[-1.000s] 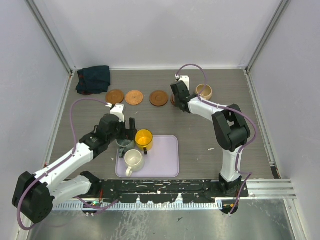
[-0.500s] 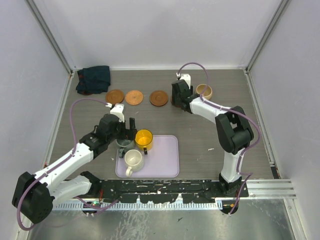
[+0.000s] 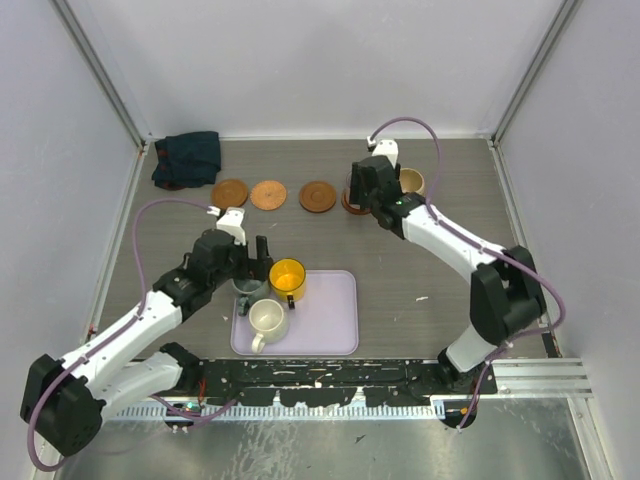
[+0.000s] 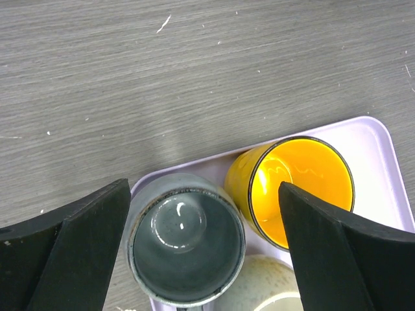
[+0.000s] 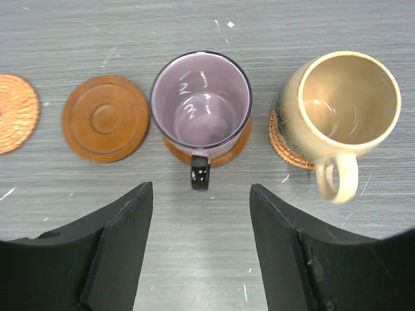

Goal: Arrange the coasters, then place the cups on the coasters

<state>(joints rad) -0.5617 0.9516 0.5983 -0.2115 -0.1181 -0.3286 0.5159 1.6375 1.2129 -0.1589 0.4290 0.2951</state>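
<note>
In the right wrist view a mauve-purple cup (image 5: pixel 201 100) stands on a brown coaster (image 5: pixel 241 144). Right of it, a tan cup (image 5: pixel 342 100) sits on a woven coaster (image 5: pixel 280 146). My right gripper (image 5: pixel 201 214) is open just short of the purple cup's handle, holding nothing. Three bare coasters (image 3: pixel 268 194) lie in a row to the left. On the lavender tray (image 3: pixel 330 310) stand a grey-green cup (image 4: pixel 185 243), a yellow cup (image 4: pixel 301 188) and a cream cup (image 4: pixel 272 285). My left gripper (image 4: pixel 202 220) is open, its fingers on either side of the grey-green cup.
A dark teal cloth (image 3: pixel 187 158) lies bunched in the back left corner. White walls close in the table on three sides. The yellow cup stands close against my left gripper's right finger (image 4: pixel 337 253).
My right gripper has opened, let go of the purple cup on its coaster, and drawn back from it. The left arm has hardly moved.
</note>
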